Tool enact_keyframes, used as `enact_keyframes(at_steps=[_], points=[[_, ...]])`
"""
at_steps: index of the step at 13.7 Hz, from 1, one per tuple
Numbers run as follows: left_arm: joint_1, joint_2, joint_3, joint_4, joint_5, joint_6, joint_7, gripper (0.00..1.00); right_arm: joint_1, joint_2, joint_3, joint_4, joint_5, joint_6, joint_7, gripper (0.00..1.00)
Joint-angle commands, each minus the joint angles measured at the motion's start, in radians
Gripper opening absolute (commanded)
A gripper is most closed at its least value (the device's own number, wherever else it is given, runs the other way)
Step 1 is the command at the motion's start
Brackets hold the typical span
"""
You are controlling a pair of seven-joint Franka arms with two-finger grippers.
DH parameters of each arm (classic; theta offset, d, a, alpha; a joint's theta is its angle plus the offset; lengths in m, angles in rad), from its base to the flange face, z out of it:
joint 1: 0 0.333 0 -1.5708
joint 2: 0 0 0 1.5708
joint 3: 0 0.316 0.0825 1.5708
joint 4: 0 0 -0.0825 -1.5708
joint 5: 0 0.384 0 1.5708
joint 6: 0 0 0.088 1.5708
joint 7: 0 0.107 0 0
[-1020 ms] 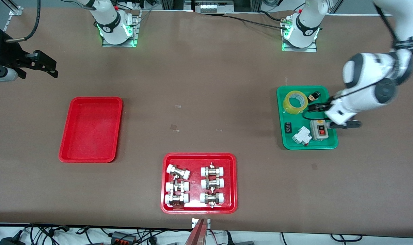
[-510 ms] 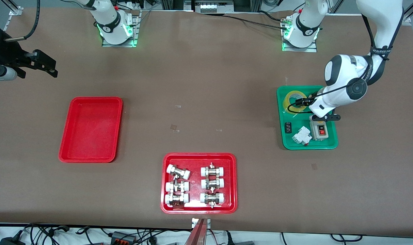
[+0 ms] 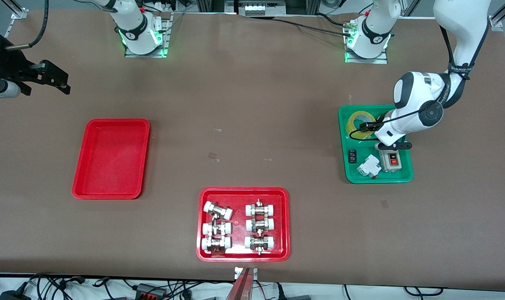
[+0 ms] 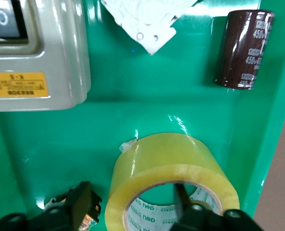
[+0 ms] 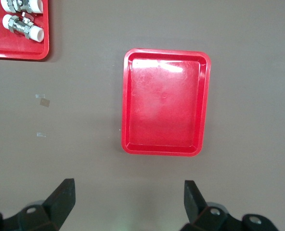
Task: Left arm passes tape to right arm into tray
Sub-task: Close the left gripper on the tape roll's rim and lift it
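The tape (image 3: 354,121) lies flat in the green tray (image 3: 379,178), in the corner toward the robots' bases. My left gripper (image 3: 367,124) is low over it and open. In the left wrist view one finger (image 4: 82,209) is outside the tape (image 4: 166,161) and the other finger (image 4: 183,197) is inside its core, so my left gripper (image 4: 131,198) straddles the roll's wall without clamping it. My right gripper (image 3: 58,81) waits open and empty in the air at the right arm's end of the table. The plain red tray (image 3: 110,158) also shows in the right wrist view (image 5: 164,103), past my right gripper (image 5: 130,192).
The green tray (image 4: 133,96) also holds a grey switch box (image 3: 390,160), a white breaker (image 3: 369,166), a small black part (image 3: 352,156) and a dark capacitor (image 4: 243,48). A red tray with metal-and-white fittings (image 3: 244,255) sits near the front edge.
My left arm has swung in over the green tray and brought its gripper down onto the tape. The right arm has not moved.
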Motion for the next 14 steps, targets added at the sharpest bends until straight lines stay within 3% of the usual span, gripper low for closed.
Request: enact_keyframes(at_steps=[1,3,5,6,8,10,12,14], points=[[0.004,0.000,-0.003,-0.001,0.019,0.011,0.010,0.41,0.002,0.000,0.001,0.010,0.005,-0.002,0.016,1.00],[0.004,0.000,-0.004,-0.001,0.066,0.011,0.011,0.29,0.004,0.000,0.001,0.010,0.003,-0.002,0.016,1.00],[0.004,-0.006,-0.006,0.002,0.066,-0.027,0.016,0.06,0.004,0.002,0.001,0.010,0.002,-0.002,0.016,1.00],[0.002,-0.016,-0.007,0.013,0.066,-0.061,0.011,0.01,0.004,0.002,0.001,0.010,0.002,-0.002,0.016,1.00],[0.002,-0.039,-0.009,0.072,0.066,-0.168,0.010,0.01,0.004,0.002,0.001,0.010,0.002,-0.002,0.016,1.00],[0.002,-0.061,-0.009,0.240,0.066,-0.407,0.021,0.01,0.004,0.003,0.001,0.010,0.002,-0.002,0.016,1.00],[-0.007,-0.038,-0.009,0.513,0.065,-0.739,0.051,0.01,0.004,0.003,0.001,0.010,-0.001,-0.002,0.016,1.00],[-0.018,-0.032,-0.012,0.688,0.039,-0.926,0.056,0.01,0.004,0.006,0.001,0.012,0.000,-0.003,0.011,1.00]])
